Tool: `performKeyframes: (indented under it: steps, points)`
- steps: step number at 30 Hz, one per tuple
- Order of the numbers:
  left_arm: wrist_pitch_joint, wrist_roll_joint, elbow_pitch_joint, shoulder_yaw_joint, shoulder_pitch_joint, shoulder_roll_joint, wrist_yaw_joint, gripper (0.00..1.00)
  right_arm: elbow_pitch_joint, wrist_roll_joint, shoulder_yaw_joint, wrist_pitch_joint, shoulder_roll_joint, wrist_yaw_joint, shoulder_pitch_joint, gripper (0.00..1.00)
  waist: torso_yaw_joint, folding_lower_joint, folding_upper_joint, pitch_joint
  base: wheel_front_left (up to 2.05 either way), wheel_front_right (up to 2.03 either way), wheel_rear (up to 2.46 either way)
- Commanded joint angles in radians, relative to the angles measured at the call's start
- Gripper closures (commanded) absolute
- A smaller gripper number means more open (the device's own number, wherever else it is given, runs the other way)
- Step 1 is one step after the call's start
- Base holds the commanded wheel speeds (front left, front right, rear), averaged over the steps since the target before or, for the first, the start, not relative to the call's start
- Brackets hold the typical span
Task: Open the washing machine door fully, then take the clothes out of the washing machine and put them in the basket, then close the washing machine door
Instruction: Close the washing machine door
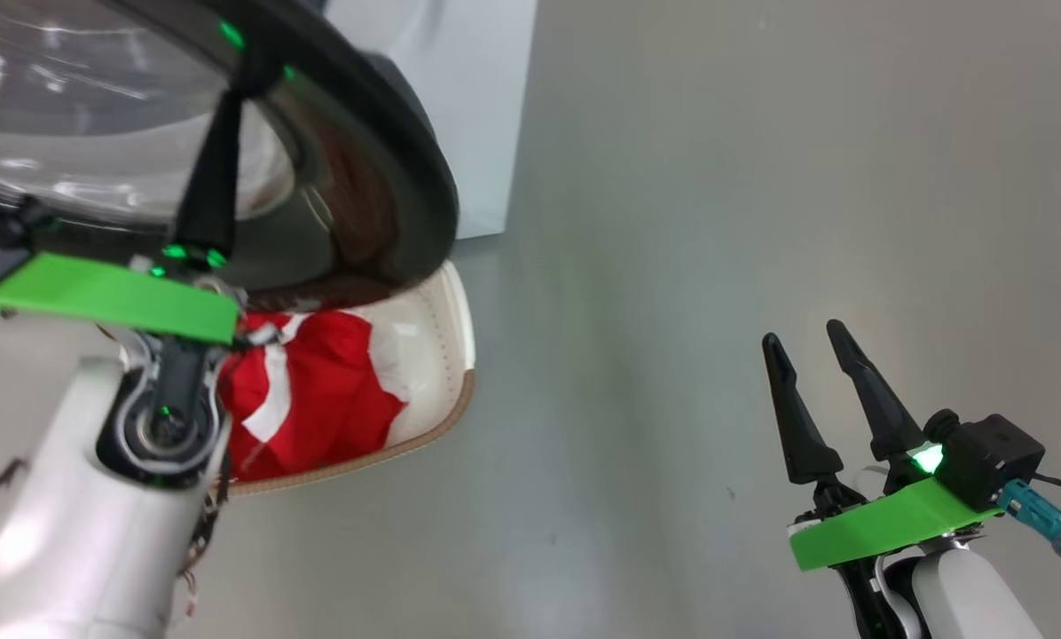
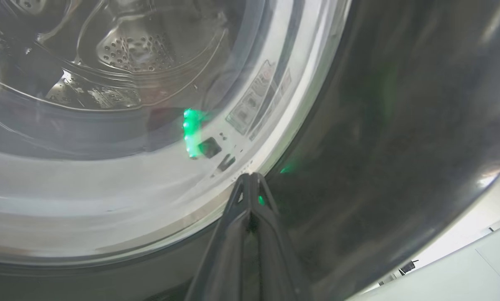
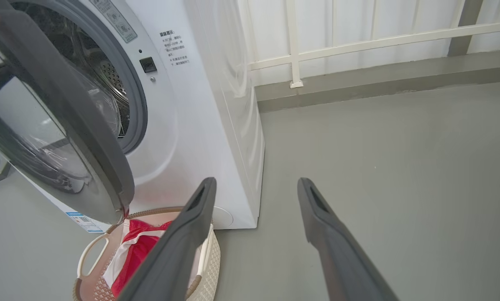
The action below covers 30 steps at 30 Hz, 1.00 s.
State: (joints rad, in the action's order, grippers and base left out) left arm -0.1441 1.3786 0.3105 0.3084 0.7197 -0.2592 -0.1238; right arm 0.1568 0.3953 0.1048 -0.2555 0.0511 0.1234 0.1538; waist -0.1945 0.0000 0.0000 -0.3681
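Jaws: left closed against door [image 2: 400, 125], right spread.

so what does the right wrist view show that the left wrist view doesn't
Right wrist view: the white machine from outside, the basket on the floor with the clothes in it, a railing, and the right jaws open.
Left wrist view: the left jaws shut, tips at the seam between the glass and the black rim, and a sticker on the machine's front through the glass.
Both: the door, partly open, and the drum behind it.
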Motion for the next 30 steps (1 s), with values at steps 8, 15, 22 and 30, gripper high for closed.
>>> performKeyframes:
  steps: [8, 15, 22, 30]
  points:
    - [-0.062, 0.025, 0.067, 0.017, 0.176, -0.05, -0.007, 1.0, -0.031, 0.039, 0.028, -0.006, -0.001, 0.007, 0.024, 0.0, -0.062, 0.0, 0.0, -0.036, 0.0, 0.0, 0.0]
    - [-0.09, 0.042, 0.118, 0.048, 0.217, -0.077, -0.007, 1.0, -0.031, 0.041, 0.031, -0.006, -0.001, 0.007, 0.023, 0.0, -0.066, 0.0, 0.0, -0.031, 0.0, 0.0, 0.0]
    - [-0.107, 0.07, 0.113, 0.089, 0.149, -0.078, -0.007, 0.97, -0.022, 0.022, 0.023, -0.006, -0.001, 0.007, 0.017, 0.0, -0.029, 0.0, 0.0, -0.003, 0.0, 0.0, 0.0]
    - [-0.117, 0.082, 0.113, 0.096, -0.009, -0.065, -0.007, 0.0, -0.01, -0.015, 0.009, -0.006, -0.001, 0.007, 0.005, 0.0, 0.033, 0.0, 0.0, 0.046, 0.0, 0.0, 0.0]
